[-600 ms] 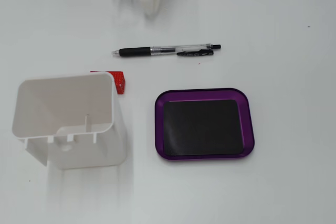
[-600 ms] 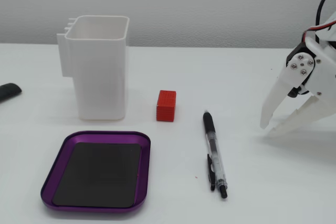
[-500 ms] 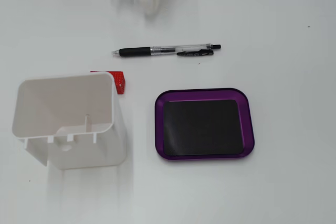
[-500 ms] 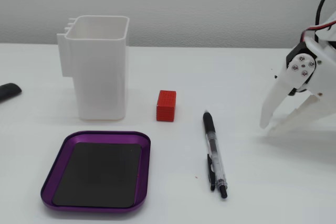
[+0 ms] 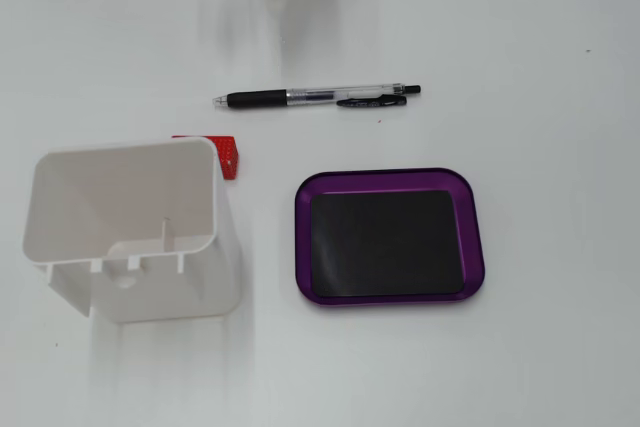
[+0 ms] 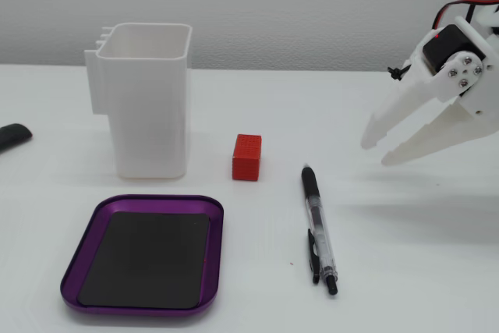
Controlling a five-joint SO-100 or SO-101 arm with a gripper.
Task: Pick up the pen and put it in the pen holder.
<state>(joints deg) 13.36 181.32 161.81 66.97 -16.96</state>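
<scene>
On your white tabletop point(image 6: 257, 115) the pen holder point(image 6: 148, 99) stands upright at upper left of the side fixed view, the purple tray point(image 6: 214, 216) below it at lower left. Your end effector point(image 6: 373, 154) hangs at right above the tabletop, fingers slightly apart and empty, while the pen point(image 6: 318, 228) lies flat at lower centre, near the red block point(image 6: 246, 157)

Plain white tabletop point(image 6: 257, 107), bare grey wall point(image 6: 312, 5), looks like hobby robotics workspace

A purple tray point(image 6: 74, 263) lies near a small red block point(image 6: 246, 157).
</scene>
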